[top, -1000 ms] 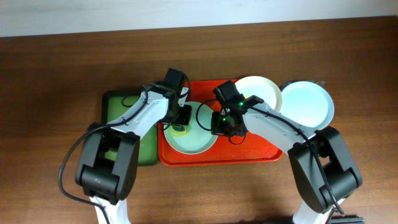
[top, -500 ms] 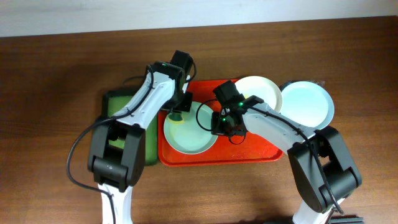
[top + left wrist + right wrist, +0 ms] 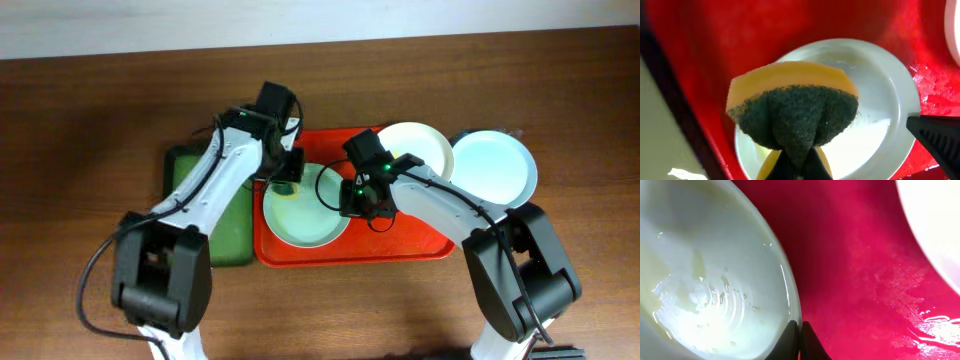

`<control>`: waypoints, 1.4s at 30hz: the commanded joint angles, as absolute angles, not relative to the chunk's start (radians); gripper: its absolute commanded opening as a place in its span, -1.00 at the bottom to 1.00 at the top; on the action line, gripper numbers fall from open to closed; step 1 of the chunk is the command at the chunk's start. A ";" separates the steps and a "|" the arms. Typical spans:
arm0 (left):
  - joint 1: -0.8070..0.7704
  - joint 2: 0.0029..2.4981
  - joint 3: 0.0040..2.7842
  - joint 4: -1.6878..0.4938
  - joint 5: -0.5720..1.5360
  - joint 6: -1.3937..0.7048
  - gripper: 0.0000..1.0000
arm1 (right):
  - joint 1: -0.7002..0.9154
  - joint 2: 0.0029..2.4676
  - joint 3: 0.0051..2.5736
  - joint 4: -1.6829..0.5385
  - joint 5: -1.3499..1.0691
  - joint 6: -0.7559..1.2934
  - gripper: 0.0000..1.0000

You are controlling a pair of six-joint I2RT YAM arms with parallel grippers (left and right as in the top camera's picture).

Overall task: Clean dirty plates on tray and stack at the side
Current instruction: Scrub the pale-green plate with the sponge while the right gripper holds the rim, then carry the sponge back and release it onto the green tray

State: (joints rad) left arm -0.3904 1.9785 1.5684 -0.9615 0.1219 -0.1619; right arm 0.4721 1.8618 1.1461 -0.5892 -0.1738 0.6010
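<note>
A pale blue-green dirty plate [image 3: 308, 212] lies on the left half of the red tray [image 3: 410, 240]. My left gripper [image 3: 285, 180] is shut on a yellow sponge [image 3: 792, 112] with a dark green scouring face, over the plate's [image 3: 865, 100] far left rim. My right gripper [image 3: 356, 203] is shut on that plate's right rim [image 3: 790, 295], fingertips [image 3: 791, 340] pinching the edge. The plate's inside [image 3: 705, 275] is wet, with a faint yellowish film. A white-cream plate [image 3: 418, 148] sits at the tray's far right corner. Another pale plate [image 3: 495, 168] rests on the table, right of the tray.
A dark green tray [image 3: 205, 170] lies against the red tray's left side, partly under my left arm. Bare wooden table [image 3: 90, 130] surrounds both trays. The red tray's wet floor [image 3: 860, 255] is bare between the two plates.
My left gripper lifted the sponge off the plate's left part, and the left arm's elbow swung leftward. The right gripper and plate stayed put.
</note>
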 commanded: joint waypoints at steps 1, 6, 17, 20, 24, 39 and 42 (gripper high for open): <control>-0.390 1.969 1.474 -0.911 0.056 -0.171 -1.00 | 0.479 1.879 1.143 -0.579 -0.172 0.599 -0.92; -0.390 1.969 1.206 -0.667 0.134 -0.238 -1.00 | 0.479 1.879 1.143 -0.579 -0.172 0.599 -0.92; -0.308 1.798 1.389 -0.857 0.156 -0.201 -1.00 | 0.478 1.879 1.143 -0.552 -0.206 0.599 -0.92; -0.345 1.892 1.389 -0.820 0.107 -0.224 -1.00 | 0.478 1.879 1.143 -0.552 -0.206 0.599 -0.92; -0.395 2.084 1.389 -0.781 0.125 -0.224 -1.00 | 0.478 1.879 1.143 -0.545 -0.206 0.599 -0.92; -0.178 1.923 1.687 -1.219 -0.084 -0.232 -1.00 | 0.478 1.879 1.143 -0.538 -0.206 0.599 -0.92; -0.167 1.924 1.556 -1.177 -0.113 -0.236 -1.00 | 0.478 1.879 1.143 -0.545 -0.206 0.599 -0.92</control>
